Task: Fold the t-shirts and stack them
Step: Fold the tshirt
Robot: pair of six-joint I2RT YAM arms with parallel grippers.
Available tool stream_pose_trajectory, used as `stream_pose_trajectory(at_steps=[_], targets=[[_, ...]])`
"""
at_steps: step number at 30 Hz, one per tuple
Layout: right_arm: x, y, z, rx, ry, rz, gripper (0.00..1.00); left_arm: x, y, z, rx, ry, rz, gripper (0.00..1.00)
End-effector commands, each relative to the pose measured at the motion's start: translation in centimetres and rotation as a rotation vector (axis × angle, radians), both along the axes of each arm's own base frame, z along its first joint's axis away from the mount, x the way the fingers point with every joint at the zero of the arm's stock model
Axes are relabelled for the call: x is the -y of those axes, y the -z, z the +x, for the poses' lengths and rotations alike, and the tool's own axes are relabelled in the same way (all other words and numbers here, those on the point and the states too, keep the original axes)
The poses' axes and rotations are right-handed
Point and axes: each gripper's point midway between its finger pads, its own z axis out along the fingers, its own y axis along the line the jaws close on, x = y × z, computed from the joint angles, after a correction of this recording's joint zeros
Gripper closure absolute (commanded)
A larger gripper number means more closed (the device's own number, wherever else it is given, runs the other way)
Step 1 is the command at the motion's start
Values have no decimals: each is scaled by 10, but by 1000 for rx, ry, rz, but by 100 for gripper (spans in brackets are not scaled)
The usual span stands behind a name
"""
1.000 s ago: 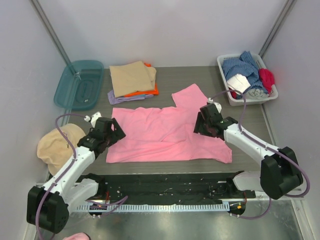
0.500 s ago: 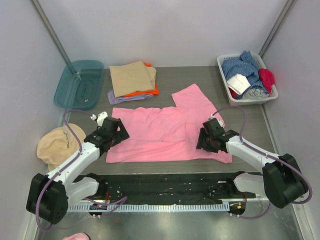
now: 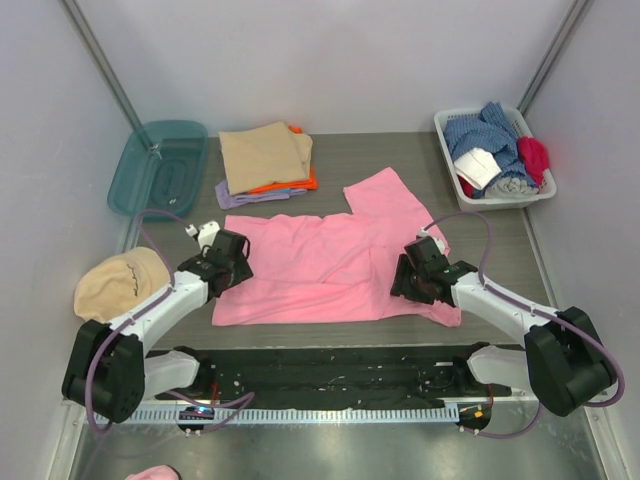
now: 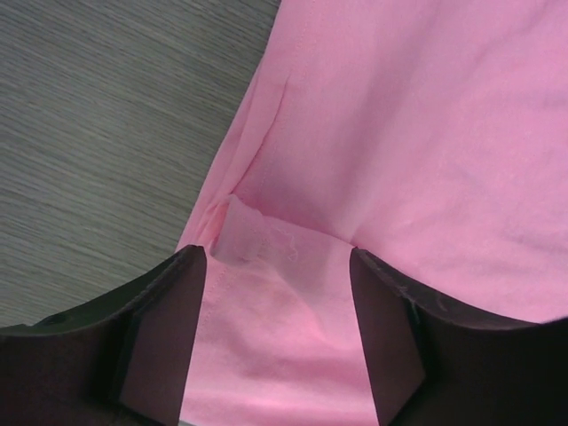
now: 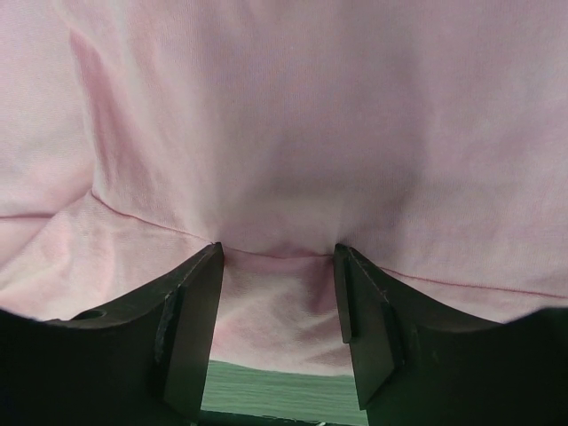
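the bright pink t-shirt (image 3: 330,270) lies spread out mid-counter (image 3: 400,160). the left end effector (image 4: 275,257) sits at its 8 o'clock edge, jaws wide, straddling a small fold in the hem. the right end effector (image 5: 278,253) rests on the cloth toward 4 o'clock, jaws partly apart with pink cloth between them; whether it grips, i cannot tell. the folded t-shirts (image 3: 265,160) are stacked at 11 o'clock.

A clear teal bin (image 3: 160,168) sits at the far left of the grey table (image 3: 380,155), and a round tan cap (image 3: 115,285) lies off the table's near left edge. At the far right, a white basket (image 3: 446,148) holds heaped blue (image 3: 490,130), white (image 3: 480,165) and red (image 3: 534,155) cloths. A black strip (image 3: 330,375) runs along the near edge.
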Motion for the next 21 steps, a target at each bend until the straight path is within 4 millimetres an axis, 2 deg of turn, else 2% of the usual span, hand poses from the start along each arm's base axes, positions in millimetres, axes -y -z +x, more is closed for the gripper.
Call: stream_pose_trajectory(at_steps=[1,5,21], targets=[[-2,14,-13,-52,-5,6,40,-2,-15,18,70,-17,26,34],[-2,14,-13,-53,-2,8,40,-6,-10,15,61,-24,40,37],[0,11,-14,-53,15,11,39,-16,0,16,23,-66,61,71]])
